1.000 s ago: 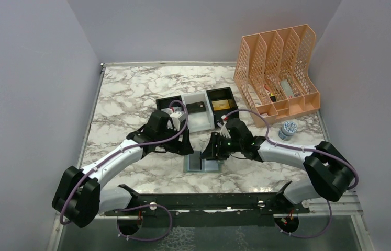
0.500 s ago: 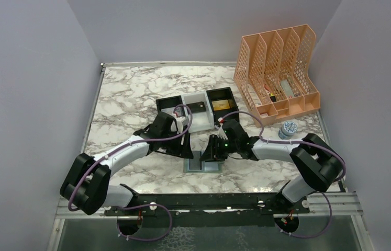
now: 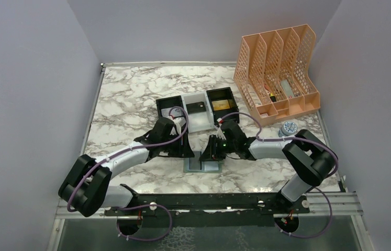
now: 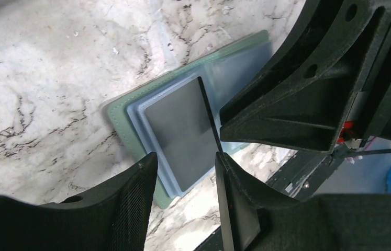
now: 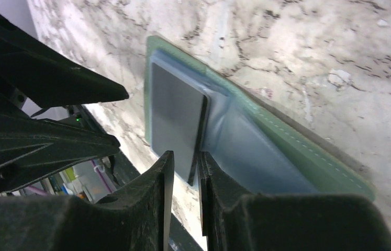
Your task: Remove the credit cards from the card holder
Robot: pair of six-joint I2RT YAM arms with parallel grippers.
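The card holder [image 3: 211,166] lies open and flat on the marble counter [image 3: 130,99], close to the near edge and about midway along it. Its sage-green rim frames a pale blue-grey pocketed inside. A dark credit card [image 4: 180,136] sits on the half toward the counter's left edge. The card's edge along the fold of the card holder is lifted off the lining, while its opposite edge lies down on the pocket.

Both arms reach in low from either side and meet over the card holder. The right pincer [image 5: 186,156] stands at the fold with its jaws drawn narrow, one on each side of the card's raised edge — the right wrist view does not show whether the pads already pinch the plastic. The left pincer [image 4: 183,157] is spread. Its two fingers stand apart above the card's half of the card holder, and nothing is gripped between them. It is just beside the right pincer.

Behind the arms, toward the middle of the counter, sits a three-compartment tray [image 3: 192,124] with black end bins and a white centre bin. A dark flat piece lies in the white bin and something yellowish in the right black one — too small to identify. A peach file organizer [image 3: 279,73] stands at the far right corner, with a small blue-and-white round tin [image 3: 287,128] beside it near the right edge.
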